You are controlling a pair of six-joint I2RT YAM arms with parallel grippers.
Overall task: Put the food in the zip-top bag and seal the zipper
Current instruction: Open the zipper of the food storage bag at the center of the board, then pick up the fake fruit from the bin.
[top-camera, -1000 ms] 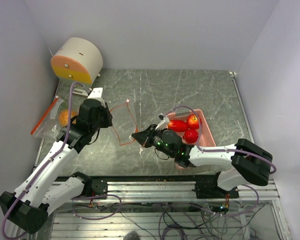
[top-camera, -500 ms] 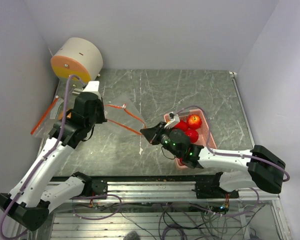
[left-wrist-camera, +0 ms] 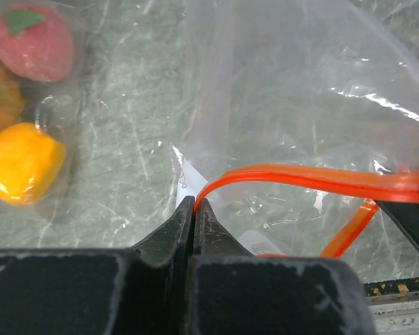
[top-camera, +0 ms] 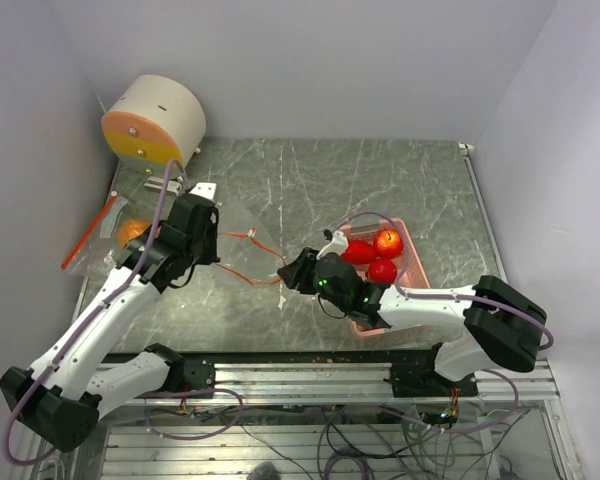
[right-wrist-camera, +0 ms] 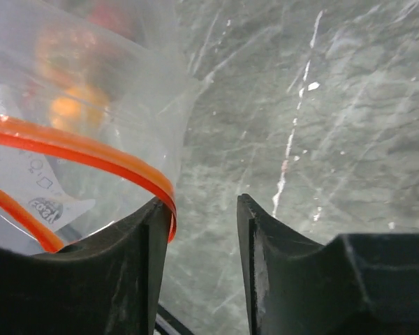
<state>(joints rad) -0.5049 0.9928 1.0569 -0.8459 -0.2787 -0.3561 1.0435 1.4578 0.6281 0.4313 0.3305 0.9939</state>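
The clear zip-top bag (top-camera: 242, 240) with an orange zipper (top-camera: 250, 255) lies left of centre. My left gripper (top-camera: 212, 248) is shut on the zipper's left end (left-wrist-camera: 195, 201). My right gripper (top-camera: 288, 272) is open at the zipper's right end. The orange strip (right-wrist-camera: 77, 157) rests against the inner tip of its left finger (right-wrist-camera: 153, 230). Inside a separate bag at the far left lie a pink peach (left-wrist-camera: 35, 42), a yellow pepper (left-wrist-camera: 19, 162) and an orange fruit (top-camera: 130, 232). Three red apples (top-camera: 385, 243) sit in the pink basket (top-camera: 412, 278) behind my right arm.
A white cylinder with an orange face (top-camera: 155, 120) stands at the back left corner. Walls close in the table on the left, back and right. A metal rail (top-camera: 310, 365) runs along the near edge.
The zipper went from a wide-open loop to a narrower one as my left gripper moved its end slightly toward the front. My right gripper shifted a little right along the zipper.
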